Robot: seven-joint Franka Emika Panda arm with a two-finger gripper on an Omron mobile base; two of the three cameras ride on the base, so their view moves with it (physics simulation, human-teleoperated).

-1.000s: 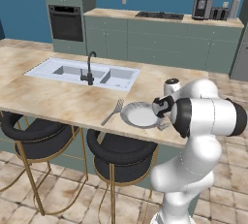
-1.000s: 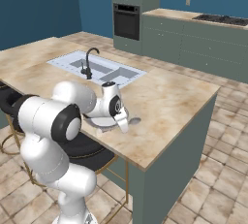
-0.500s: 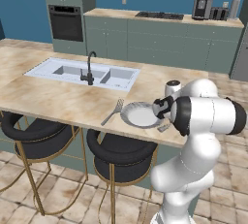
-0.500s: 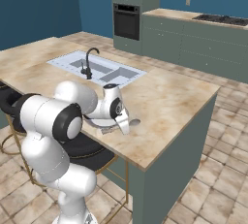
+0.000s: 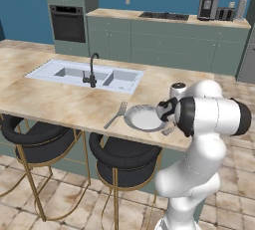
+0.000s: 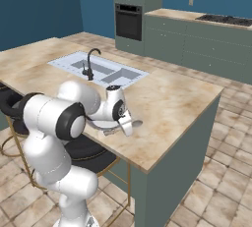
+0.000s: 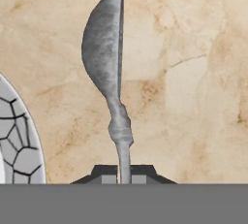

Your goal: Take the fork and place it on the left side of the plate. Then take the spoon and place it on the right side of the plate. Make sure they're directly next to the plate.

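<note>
My gripper (image 7: 124,173) is shut on the handle of the spoon (image 7: 103,43), whose grey rounded bowl points away from the hand over the beige counter. The plate (image 7: 20,146) shows its dark cracked rim just to the left of the spoon in the hand view. From the left base view, the plate (image 5: 144,118) lies near the counter's front edge, and the fork (image 5: 115,115) rests on the counter along its left side. The spoon's bowl (image 6: 136,122) sticks out past the gripper (image 6: 126,124) on the plate's right side. Whether the spoon touches the counter I cannot tell.
A sink (image 5: 74,74) with a dark faucet (image 5: 92,69) is set in the island counter (image 5: 60,104) beyond the plate. Two black stools (image 5: 124,159) stand under the front edge. My white forearm (image 5: 209,117) hides the counter right of the plate.
</note>
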